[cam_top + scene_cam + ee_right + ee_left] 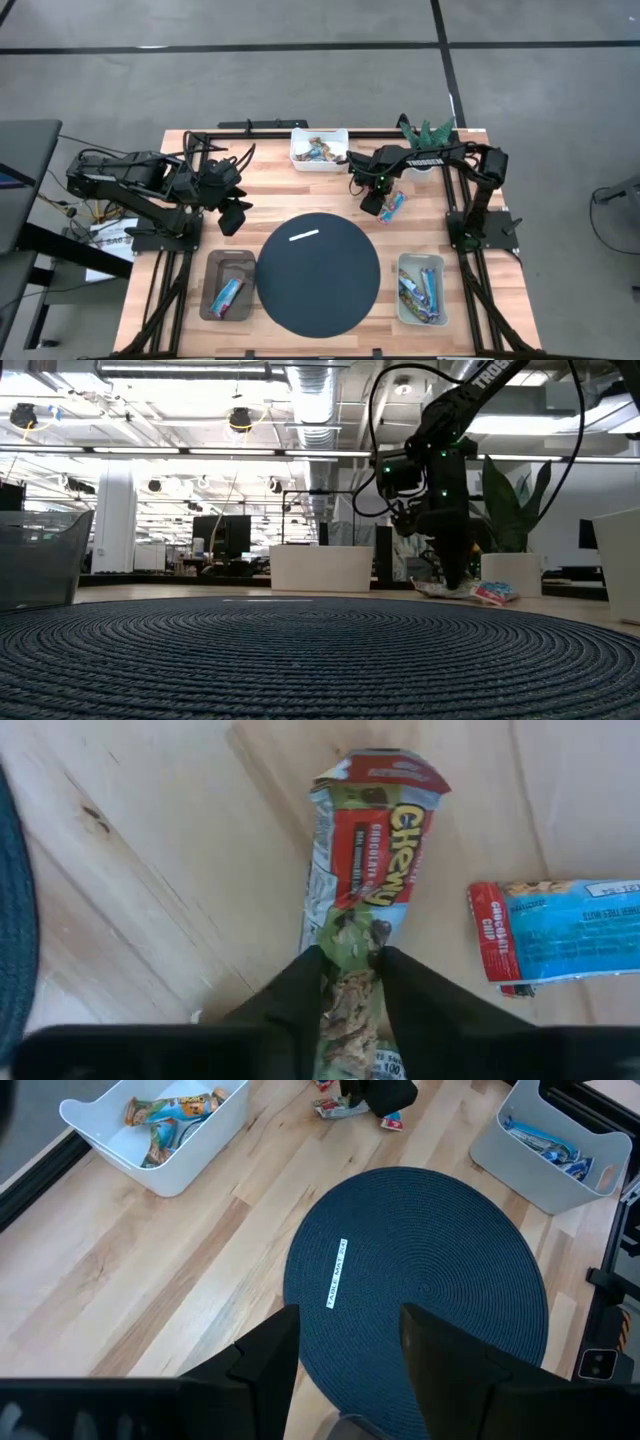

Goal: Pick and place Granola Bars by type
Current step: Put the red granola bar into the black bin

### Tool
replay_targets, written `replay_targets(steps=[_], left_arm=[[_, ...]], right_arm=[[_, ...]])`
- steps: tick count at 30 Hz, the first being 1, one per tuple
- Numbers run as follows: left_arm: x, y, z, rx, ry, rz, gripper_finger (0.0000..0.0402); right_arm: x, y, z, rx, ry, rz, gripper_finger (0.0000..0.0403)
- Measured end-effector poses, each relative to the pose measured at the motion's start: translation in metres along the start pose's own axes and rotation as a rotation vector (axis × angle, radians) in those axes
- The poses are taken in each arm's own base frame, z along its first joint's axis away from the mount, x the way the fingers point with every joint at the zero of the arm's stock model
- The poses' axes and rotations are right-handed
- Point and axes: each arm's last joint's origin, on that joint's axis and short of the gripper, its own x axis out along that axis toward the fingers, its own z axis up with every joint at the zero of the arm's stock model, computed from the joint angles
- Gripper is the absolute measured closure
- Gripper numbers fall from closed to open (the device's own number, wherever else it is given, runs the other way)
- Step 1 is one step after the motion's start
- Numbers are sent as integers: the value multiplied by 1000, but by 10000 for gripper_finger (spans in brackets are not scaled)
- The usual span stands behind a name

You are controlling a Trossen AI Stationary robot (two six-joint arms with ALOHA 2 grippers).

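Right gripper [348, 965] down at the bench [270, 190], between the mat [318, 275] and the white bin [318, 148] at the far edge. Fingers [290, 990] pinching a green-and-red bar [365, 870] lying flat on the wood, one finger on each long side of the wrapper. Just beside it, a blue bar [560, 930], apart from the fingers and also flat on the wood. From the low view, right gripper [455, 588] pointing straight down onto both bars.

Left gripper [345, 1355] hovering off the mat's left side, above the bench, fingers [265, 1360] spread with nothing between them.

More bars sorted around: a mixed lot in the white bin, a blue one [228, 293] in the grey bin [212, 270] left of the mat, several blue ones [422, 292] in the pale bin [401, 272] to its right. White label strip [304, 236] on the mat. Potted plant [428, 130] at the far right corner.
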Motion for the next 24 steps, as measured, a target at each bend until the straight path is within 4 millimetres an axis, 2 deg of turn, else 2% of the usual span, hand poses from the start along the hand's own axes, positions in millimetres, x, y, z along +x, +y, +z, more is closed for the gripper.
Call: replay_targets(steps=[6,8,11,17,24], left_arm=[[0,1,0,0,-16,18,235],[0,1,1,-1,-22,25,235],[0,1,1,-3,-23,26,235],[0,1,1,-25,-22,27,235],[2,9,2,-96,-28,108,235]], right_arm=[[-3,4,3,22,-10,66,384],[-10,6,7,18,-36,115,396],[-29,11,17,30,-98,180,393],[-98,30,35,-16,-320,302,400],[-185,84,50,-195,-630,392,401]])
